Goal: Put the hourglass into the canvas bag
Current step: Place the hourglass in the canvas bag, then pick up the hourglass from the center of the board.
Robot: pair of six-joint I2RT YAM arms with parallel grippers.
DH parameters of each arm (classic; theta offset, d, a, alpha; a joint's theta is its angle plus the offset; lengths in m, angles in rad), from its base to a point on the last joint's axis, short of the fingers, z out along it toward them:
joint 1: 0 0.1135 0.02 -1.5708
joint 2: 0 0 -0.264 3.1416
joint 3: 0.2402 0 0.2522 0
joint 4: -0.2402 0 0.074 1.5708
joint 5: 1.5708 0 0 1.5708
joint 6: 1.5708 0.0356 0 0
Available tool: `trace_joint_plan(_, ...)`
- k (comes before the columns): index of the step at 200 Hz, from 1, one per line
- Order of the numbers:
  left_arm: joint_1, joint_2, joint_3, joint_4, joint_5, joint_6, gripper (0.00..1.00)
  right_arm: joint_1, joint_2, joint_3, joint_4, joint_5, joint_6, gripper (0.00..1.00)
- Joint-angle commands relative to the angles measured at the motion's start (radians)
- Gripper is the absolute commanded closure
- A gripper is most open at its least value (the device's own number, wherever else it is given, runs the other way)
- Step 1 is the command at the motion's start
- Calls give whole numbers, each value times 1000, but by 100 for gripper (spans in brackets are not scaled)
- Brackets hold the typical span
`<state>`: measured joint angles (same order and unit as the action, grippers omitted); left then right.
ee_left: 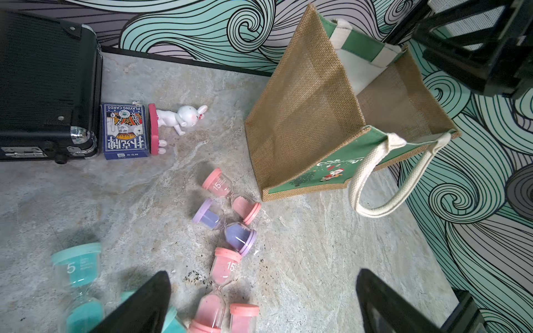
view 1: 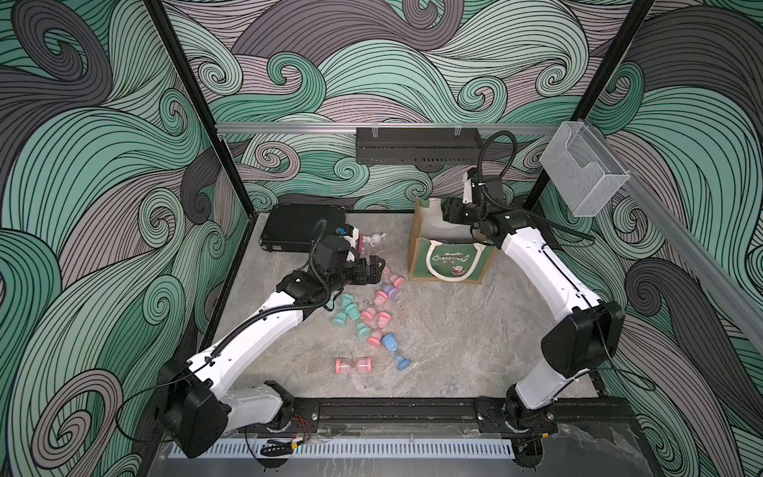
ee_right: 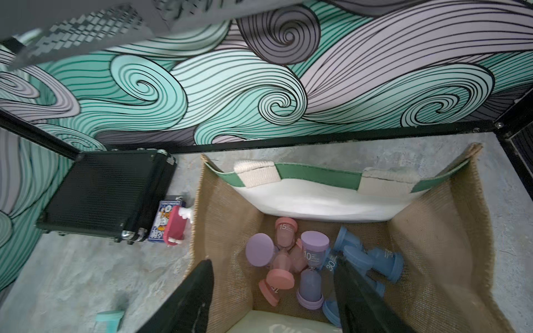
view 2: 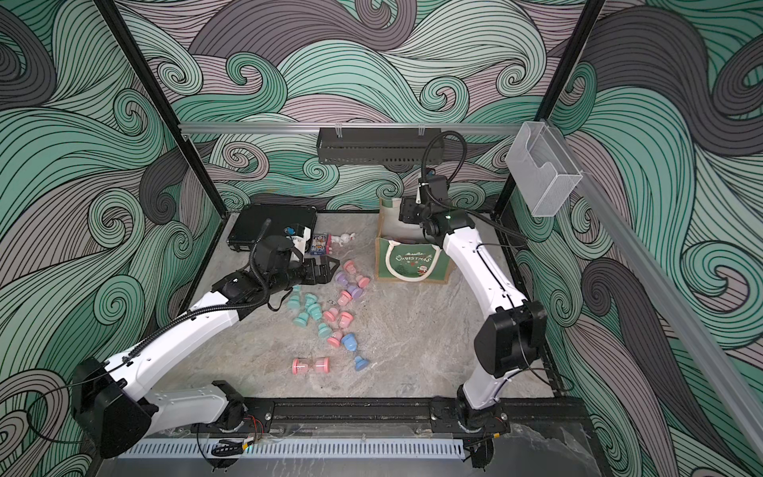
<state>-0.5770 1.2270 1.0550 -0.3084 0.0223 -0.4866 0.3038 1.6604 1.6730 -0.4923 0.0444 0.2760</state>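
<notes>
Now, your right end effector [ee_right: 272,259]: open, empty, above bag [ee_right: 227,230].
Your left end effector [ee_left: 262,271]: open over loose hourglasses [ee_left: 225,265].
Bag: hourglasses [ee_right: 314,250] inside.

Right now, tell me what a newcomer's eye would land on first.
First, the scatter of pastel hourglasses in the middle of the table, beside the open left gripper. Next, the green Christmas canvas bag at the back, with the right gripper open above its mouth and more hourglasses piled inside.
</notes>
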Motion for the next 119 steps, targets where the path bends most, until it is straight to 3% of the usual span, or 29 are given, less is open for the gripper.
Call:
trace_joint_plan(1, 8, -38, 51, -50, -14, 5, 1, 12, -45, -2, -64, -64, 26, 28)
trace_joint_plan(54, 8, -116, 23, -158, -7, -7, 1, 137, -172, -76, -155, -103, 20, 22)
trace_joint_plan(119, 8, -223, -49, -282, -5, -29, 1, 358, -243, -260, -239, -46, -17, 17)
